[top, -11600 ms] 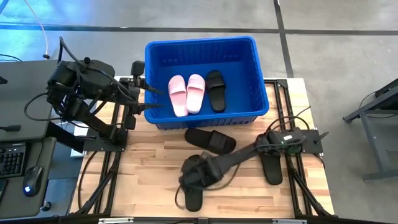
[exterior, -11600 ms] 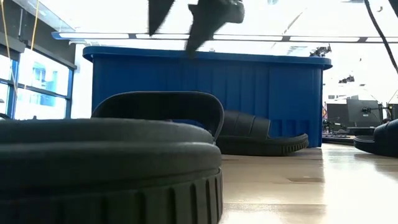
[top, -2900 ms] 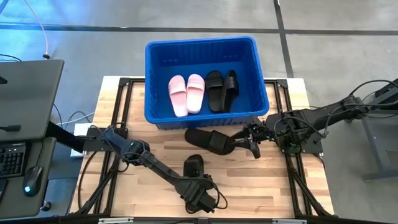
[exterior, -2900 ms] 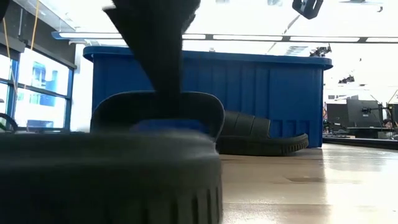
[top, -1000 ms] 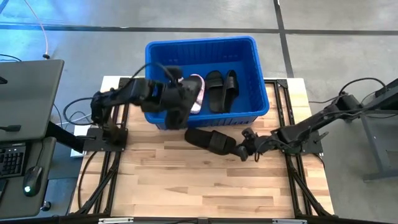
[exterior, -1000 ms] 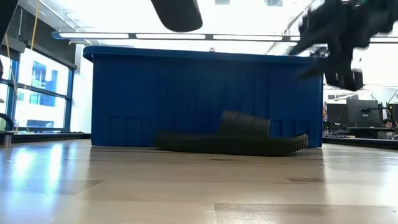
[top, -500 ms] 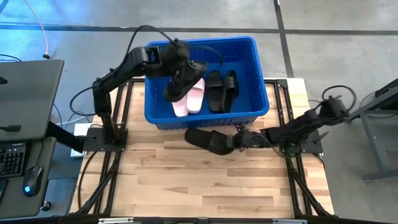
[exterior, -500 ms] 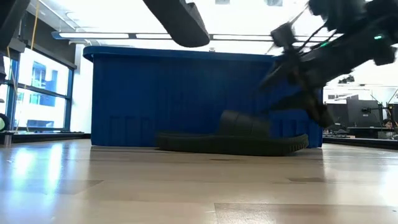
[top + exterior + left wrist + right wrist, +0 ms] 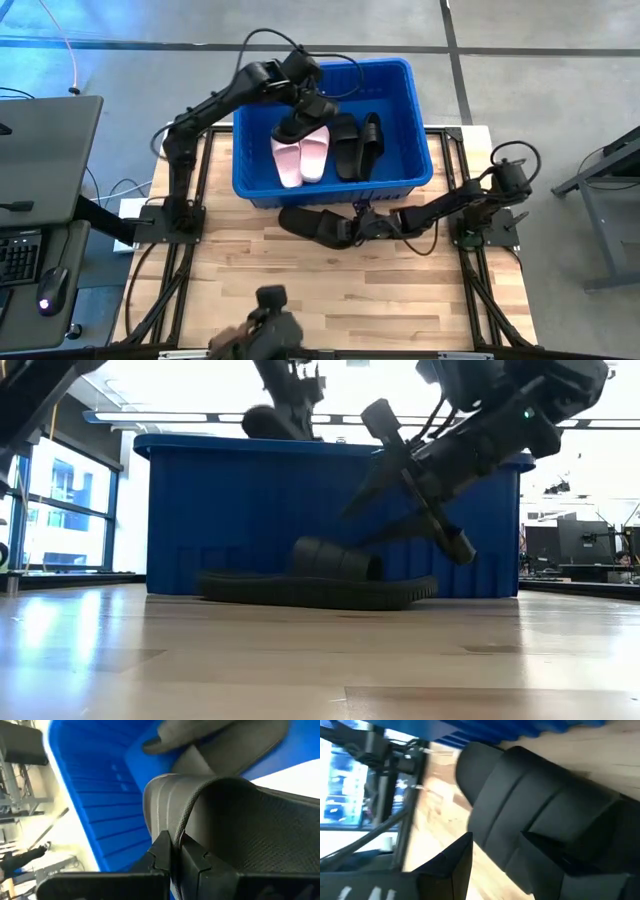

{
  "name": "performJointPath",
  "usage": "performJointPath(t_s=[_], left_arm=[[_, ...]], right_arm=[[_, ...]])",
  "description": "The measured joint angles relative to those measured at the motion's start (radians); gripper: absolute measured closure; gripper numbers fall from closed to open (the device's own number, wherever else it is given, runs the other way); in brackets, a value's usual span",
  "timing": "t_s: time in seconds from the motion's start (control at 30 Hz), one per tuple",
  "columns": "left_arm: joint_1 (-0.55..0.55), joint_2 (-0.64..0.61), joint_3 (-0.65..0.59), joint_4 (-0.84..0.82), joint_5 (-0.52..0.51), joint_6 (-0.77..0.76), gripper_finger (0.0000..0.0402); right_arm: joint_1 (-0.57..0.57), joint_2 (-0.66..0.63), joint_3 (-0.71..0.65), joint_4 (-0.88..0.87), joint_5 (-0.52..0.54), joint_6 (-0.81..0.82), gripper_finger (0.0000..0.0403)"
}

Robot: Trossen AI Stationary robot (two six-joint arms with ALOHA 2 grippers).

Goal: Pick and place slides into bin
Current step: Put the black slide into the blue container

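Slides (image 9: 315, 582): no readable brand or text
Bin (image 9: 400, 150): no label, number or marking legible on its blue walls
Table (image 9: 400, 300): bare wood, no writing
Arms: no readable markings
Room behind, low view: no legible signs

Two dark, slim jointed arms trailing looped black cables, with angular black fingers (image 9: 445, 870).
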Motion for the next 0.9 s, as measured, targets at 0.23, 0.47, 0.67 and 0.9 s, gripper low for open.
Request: performJointPath(t_s=[0.23,0.47,0.67,0.9], left_arm=[[0.099,0.016,-0.256,0.342,0.047,0.138,0.0401],[0.203,0.016,-0.477,0.695,0.203,0.163,0.0395],[0.255,0.014,-0.622,0.779,0.209,0.223,0.039],[0.266,0.013,-0.711,0.778,0.142,0.3,0.0388]], right_arm=[[0.061,-0.008,0.054,-0.147,0.075,0.072,0.0247],[0.102,-0.008,0.092,-0.149,0.146,0.103,0.0247],[0.117,-0.008,0.106,-0.148,0.16,0.141,0.0247],[0.116,-0.008,0.106,-0.153,0.157,0.171,0.0247]])
